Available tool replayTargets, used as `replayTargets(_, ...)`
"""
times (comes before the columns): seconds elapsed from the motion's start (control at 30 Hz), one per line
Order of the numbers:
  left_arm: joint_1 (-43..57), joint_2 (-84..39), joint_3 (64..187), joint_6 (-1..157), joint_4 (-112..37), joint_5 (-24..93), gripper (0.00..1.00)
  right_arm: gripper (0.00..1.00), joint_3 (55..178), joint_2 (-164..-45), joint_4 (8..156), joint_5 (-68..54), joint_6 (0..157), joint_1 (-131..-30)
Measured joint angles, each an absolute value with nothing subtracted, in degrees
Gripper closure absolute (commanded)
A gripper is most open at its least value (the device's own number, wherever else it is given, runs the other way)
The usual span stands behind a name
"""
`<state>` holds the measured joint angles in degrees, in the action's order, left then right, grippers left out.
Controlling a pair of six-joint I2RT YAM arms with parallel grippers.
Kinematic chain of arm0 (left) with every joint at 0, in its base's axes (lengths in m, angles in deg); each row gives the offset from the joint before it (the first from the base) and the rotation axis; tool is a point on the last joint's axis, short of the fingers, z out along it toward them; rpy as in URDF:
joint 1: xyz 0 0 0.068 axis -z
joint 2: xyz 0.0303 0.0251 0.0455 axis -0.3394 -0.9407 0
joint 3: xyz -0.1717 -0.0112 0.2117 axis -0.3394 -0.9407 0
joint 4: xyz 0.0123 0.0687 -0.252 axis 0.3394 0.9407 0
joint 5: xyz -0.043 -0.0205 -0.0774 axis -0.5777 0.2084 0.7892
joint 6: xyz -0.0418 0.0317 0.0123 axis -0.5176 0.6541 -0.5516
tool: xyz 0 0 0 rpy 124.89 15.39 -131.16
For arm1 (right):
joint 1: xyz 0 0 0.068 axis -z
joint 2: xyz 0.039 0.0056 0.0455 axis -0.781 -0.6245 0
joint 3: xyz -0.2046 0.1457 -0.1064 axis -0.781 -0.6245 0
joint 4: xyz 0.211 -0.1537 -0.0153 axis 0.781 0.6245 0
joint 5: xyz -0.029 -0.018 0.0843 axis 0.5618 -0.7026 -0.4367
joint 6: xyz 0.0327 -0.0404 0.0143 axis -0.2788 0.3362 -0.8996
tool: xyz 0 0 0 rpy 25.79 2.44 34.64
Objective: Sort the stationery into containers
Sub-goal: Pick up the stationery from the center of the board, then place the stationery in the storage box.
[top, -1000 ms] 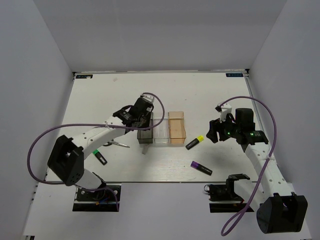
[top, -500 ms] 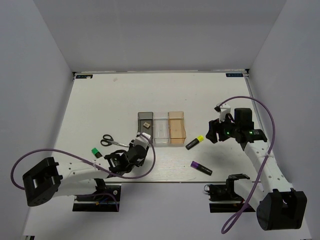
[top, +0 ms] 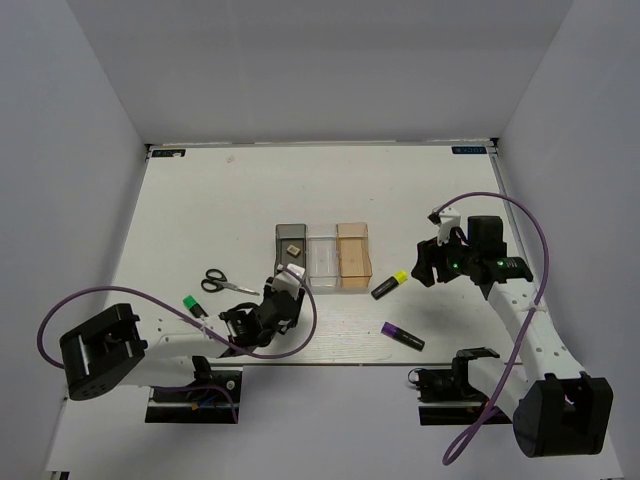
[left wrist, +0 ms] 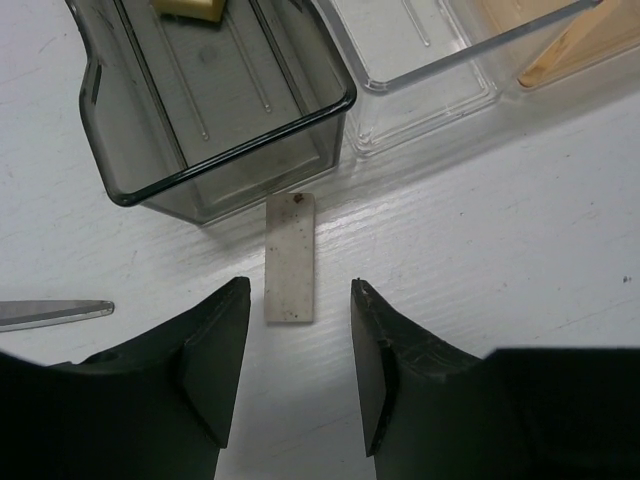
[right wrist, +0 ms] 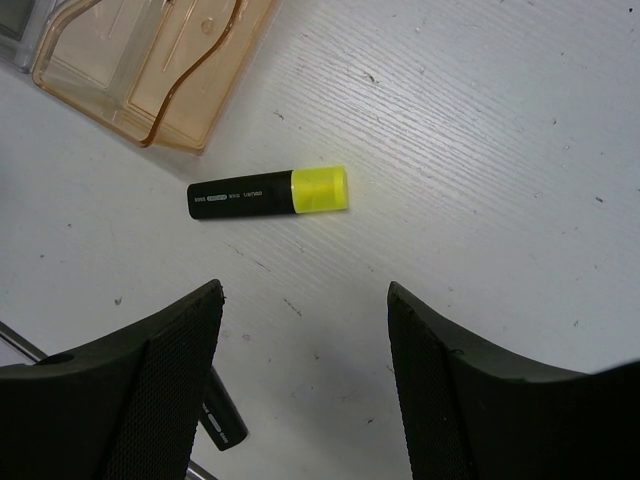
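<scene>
The white tabletop (top: 200, 200) carries a smoky bin (left wrist: 100, 140), a clear bin (left wrist: 420, 100) and an amber bin (right wrist: 150, 80) joined in a row. My left gripper (left wrist: 297, 300) is spread and empty. A beige-grey eraser block (left wrist: 290, 258) lies flat just in front of the smoky bin, its near end untouched between my fingertips, and the other eraser (left wrist: 186, 8) is inside that bin. My right gripper (right wrist: 305, 300) is spread wide and holds nothing above the yellow-ended marker (right wrist: 268, 192), which lies near the amber bin.

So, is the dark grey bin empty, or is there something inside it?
Not empty. One beige eraser block lies inside the dark grey bin, near its far end; nothing else shows in it.
</scene>
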<state>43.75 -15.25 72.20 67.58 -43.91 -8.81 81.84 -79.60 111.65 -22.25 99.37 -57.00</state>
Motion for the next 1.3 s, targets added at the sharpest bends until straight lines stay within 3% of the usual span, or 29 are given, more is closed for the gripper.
replayTargets(0.4,43.78,-19.45,71.22,66.07,-45.72,-10.6,0.43,0.31,81.84,-79.66,111.67,-22.27,99.35,-57.0)
replayTargets(0.6,43.78,-21.29,70.83,64.89,-48.63,-11.04,0.54,0.31,81.84,-79.66,111.67,-22.25,99.35,-57.0)
replayTargets(0.77,43.78,-22.31,70.7,64.04,-50.75,-11.08,0.83,0.31,81.84,-79.66,111.67,-22.25,99.35,-57.0)
replayTargets(0.83,44.15,-21.99,70.67,63.99,-50.4,-11.15,0.89,0.31,81.84,-79.66,111.67,-22.25,99.35,-56.98)
replayTargets(1.0,50.6,-15.45,72.79,64.34,-41.88,-12.75,0.92,0.31,81.84,-79.66,111.67,-22.25,99.37,-57.0)
replayTargets(1.1,53.04,-11.54,80.31,64.72,-34.14,-13.27,0.93,0.31,81.84,-79.66,111.67,-22.25,99.37,-57.0)
replayTargets(1.3,46.22,-9.35,91.37,66.07,-28.43,-12.83,0.93,0.31,81.84,-79.6,111.67,-22.27,99.35,-56.98)
